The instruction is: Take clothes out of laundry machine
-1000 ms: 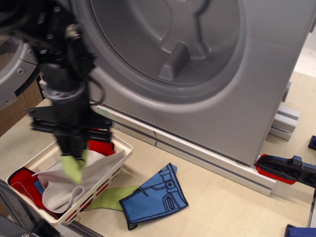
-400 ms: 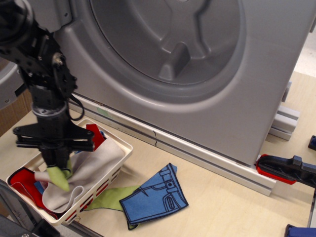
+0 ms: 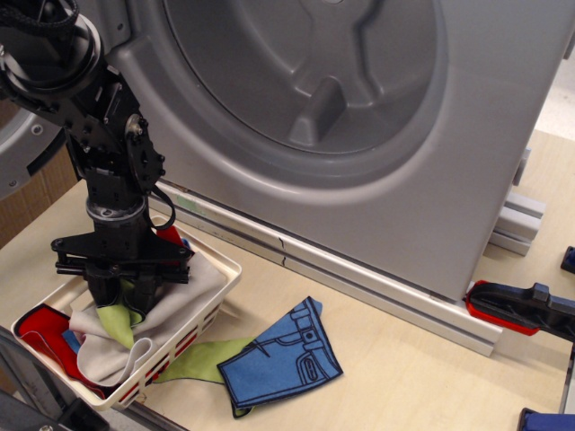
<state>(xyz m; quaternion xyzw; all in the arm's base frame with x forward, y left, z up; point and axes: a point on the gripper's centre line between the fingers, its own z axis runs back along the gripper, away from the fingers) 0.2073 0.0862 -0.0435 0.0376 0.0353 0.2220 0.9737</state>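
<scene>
The lime-green clothes piece (image 3: 116, 322) lies on a grey cloth in the white slatted basket (image 3: 225, 271), at the lower left. My gripper (image 3: 126, 293) points straight down just above it. The fingers (image 3: 101, 285) stand apart, and the top of the green piece sits between and below them. The silver-grey laundry machine (image 3: 386, 206) fills the top of the view. Its ribbed drum (image 3: 305, 81) looks empty, and its porthole door (image 3: 20, 157) is swung open at the far left.
The basket also holds a grey cloth (image 3: 180, 296) and red fabric (image 3: 38, 329). A blue jeans-printed felt piece (image 3: 283, 359) lies on a flat green cloth (image 3: 202, 359) on the wooden floor in front. A red-and-black tool (image 3: 508, 310) lies at the right.
My gripper dropped into the basket with the lime-green piece, then shifted slightly right. The piece now rests on the grey cloth instead of hanging, and the fingers have spread.
</scene>
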